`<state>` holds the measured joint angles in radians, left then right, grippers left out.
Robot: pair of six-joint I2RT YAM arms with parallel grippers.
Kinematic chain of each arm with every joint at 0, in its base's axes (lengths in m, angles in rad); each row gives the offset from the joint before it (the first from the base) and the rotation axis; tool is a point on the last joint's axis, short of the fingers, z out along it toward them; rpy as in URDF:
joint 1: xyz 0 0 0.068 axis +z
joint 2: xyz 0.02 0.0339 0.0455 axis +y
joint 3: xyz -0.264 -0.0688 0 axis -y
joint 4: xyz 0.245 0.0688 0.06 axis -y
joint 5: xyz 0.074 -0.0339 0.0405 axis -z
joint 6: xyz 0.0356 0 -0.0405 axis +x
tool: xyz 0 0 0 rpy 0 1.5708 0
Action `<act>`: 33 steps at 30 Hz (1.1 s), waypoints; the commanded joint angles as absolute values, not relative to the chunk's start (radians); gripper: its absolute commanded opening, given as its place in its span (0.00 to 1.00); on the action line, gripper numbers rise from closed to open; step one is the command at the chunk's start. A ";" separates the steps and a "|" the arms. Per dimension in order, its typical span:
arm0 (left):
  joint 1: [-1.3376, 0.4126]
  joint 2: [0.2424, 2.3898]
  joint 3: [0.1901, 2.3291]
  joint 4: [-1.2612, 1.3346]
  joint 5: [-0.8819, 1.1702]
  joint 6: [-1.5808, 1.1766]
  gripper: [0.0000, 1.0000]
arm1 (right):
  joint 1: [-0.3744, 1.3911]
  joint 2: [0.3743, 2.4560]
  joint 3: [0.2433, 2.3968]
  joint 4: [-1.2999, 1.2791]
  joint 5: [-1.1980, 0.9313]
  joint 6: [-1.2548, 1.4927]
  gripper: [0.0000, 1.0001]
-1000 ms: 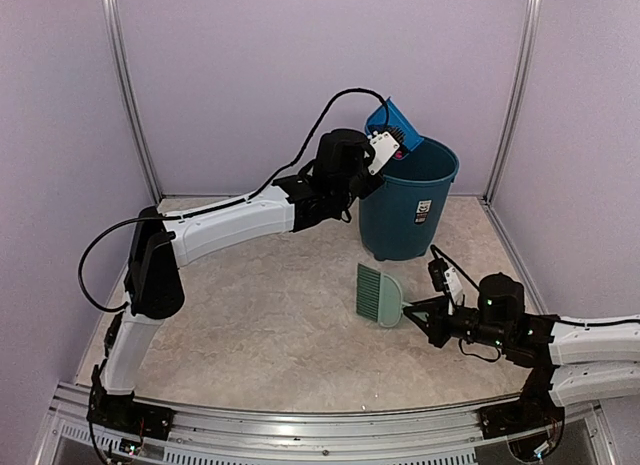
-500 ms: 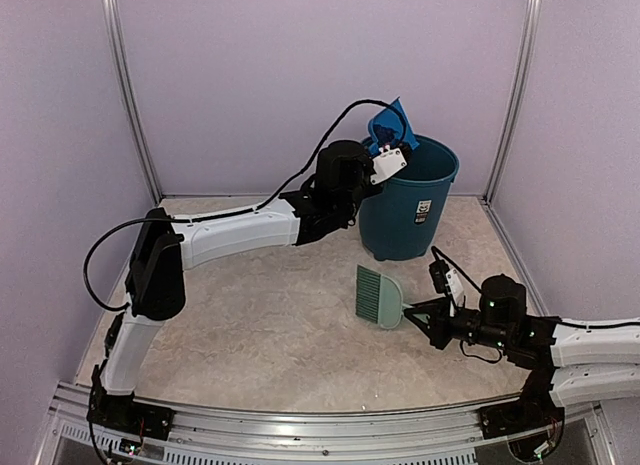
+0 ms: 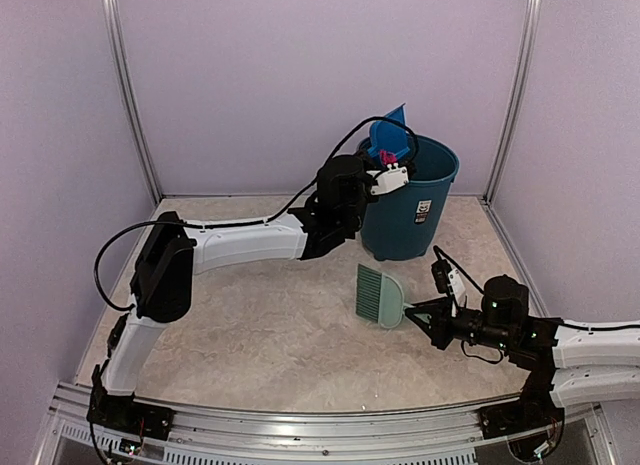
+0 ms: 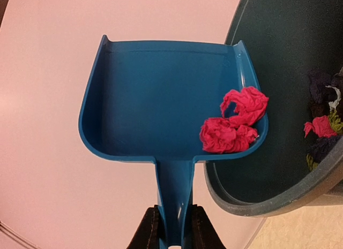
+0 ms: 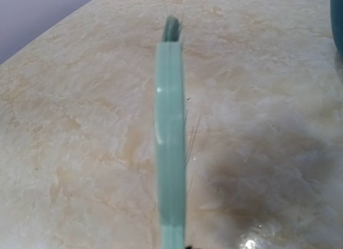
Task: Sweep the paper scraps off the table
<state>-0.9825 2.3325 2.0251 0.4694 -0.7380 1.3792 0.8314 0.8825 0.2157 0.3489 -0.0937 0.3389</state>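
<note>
My dustpan (image 4: 161, 99) is plain bright blue, with crumpled hot-pink scraps (image 4: 233, 123) in it. The bin (image 4: 278, 56) is dark teal, and the scraps inside it are navy, pink, white and green. My brush (image 5: 170, 152) is pale green. The table (image 5: 80, 152) is beige and faintly marbled, and the walls (image 3: 250, 75) are lilac.
</note>
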 commanded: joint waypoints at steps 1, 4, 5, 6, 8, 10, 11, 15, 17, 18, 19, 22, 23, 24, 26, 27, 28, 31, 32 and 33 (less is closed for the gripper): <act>-0.994 2.331 2.006 0.565 -0.755 1.467 0.00 | 0.845 0.875 0.207 0.372 -0.100 0.345 0.00; -0.994 2.318 2.002 0.573 -0.757 1.465 0.00 | 0.845 0.879 0.208 0.381 -0.102 0.347 0.00; -0.994 2.306 1.992 0.583 -0.755 1.475 0.00 | 0.845 0.880 0.208 0.383 -0.102 0.347 0.00; -0.994 2.298 1.980 0.598 -0.752 1.491 0.00 | 0.845 0.882 0.209 0.383 -0.103 0.348 0.00; -0.994 2.286 1.966 0.623 -0.749 1.535 0.00 | 0.845 0.885 0.208 0.385 -0.104 0.351 0.00; -0.994 2.282 1.965 0.664 -0.750 1.582 0.00 | 0.846 0.887 0.208 0.386 -0.104 0.352 0.00; -0.992 2.284 1.966 0.667 -0.749 1.595 0.00 | 0.847 0.886 0.209 0.388 -0.103 0.351 0.00; -0.989 2.265 1.960 0.651 -0.740 1.600 0.00 | 0.848 0.886 0.209 0.395 -0.105 0.356 0.00; -0.988 2.253 1.957 0.661 -0.734 1.624 0.00 | 0.847 0.889 0.208 0.397 -0.107 0.356 0.00; -0.986 2.253 1.959 0.668 -0.733 1.641 0.00 | 0.847 0.890 0.209 0.397 -0.107 0.356 0.00; -0.982 2.253 1.958 0.685 -0.732 1.665 0.00 | 0.848 0.892 0.211 0.396 -0.106 0.356 0.00; -0.972 2.255 1.977 0.722 -0.733 1.692 0.00 | 0.848 0.895 0.211 0.400 -0.106 0.357 0.00; -0.970 2.253 1.986 0.713 -0.734 1.670 0.00 | 0.848 0.896 0.211 0.402 -0.105 0.356 0.00; -0.970 2.247 1.996 0.695 -0.734 1.635 0.00 | 0.848 0.898 0.213 0.404 -0.104 0.357 0.00; -0.971 2.226 2.014 0.628 -0.737 1.542 0.00 | 0.848 0.902 0.214 0.409 -0.104 0.357 0.00; -0.971 2.217 2.020 0.590 -0.738 1.494 0.00 | 0.848 0.906 0.216 0.412 -0.104 0.357 0.00; -0.971 2.202 2.022 0.555 -0.738 1.445 0.00 | 0.848 0.909 0.219 0.415 -0.104 0.357 0.00; -0.972 2.160 2.017 0.473 -0.743 1.328 0.00 | 0.848 0.922 0.230 0.419 -0.105 0.354 0.00; -0.972 2.145 2.021 0.445 -0.746 1.290 0.00 | 0.849 0.926 0.234 0.419 -0.106 0.353 0.00; -0.970 2.129 2.032 0.400 -0.748 1.238 0.00 | 0.851 0.928 0.239 0.421 -0.108 0.351 0.00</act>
<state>-0.9718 2.2402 1.9762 0.5156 -0.7414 1.4498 0.8379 0.9165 0.2157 0.3733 -0.0978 0.3534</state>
